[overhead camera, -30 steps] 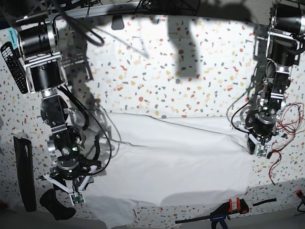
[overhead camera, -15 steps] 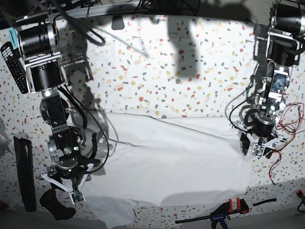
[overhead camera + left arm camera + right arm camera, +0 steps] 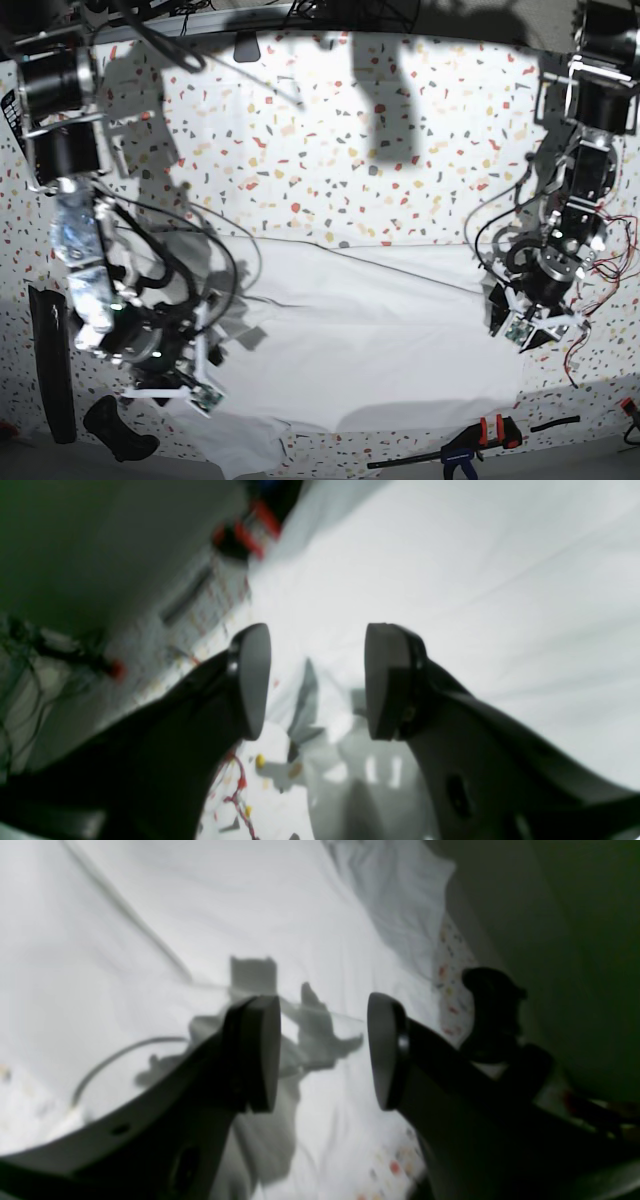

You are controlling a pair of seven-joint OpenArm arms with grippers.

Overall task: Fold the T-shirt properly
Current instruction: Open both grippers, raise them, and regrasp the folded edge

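Observation:
The white T-shirt [image 3: 370, 340] lies spread flat across the near half of the speckled table, with a crumpled part at its front left corner. My left gripper [image 3: 517, 325] hovers at the shirt's right edge. In the left wrist view the left gripper [image 3: 312, 680] is open with nothing between its fingers, and the T-shirt [image 3: 475, 580] lies below. My right gripper [image 3: 198, 380] hangs tilted over the shirt's left edge. It shows open and empty in the right wrist view [image 3: 322, 1052], above the T-shirt [image 3: 150, 915].
A black and orange clamp [image 3: 470, 440] lies by the front edge, right of centre. Red wires [image 3: 598, 300] trail beside the left arm. A long black object [image 3: 50, 360] and a black handle [image 3: 118, 428] lie at the far left.
My left gripper has opened, let go of the shirt's right edge and shifted slightly left. The right arm has swung and tilted, carrying its gripper rightward over the shirt's left edge.

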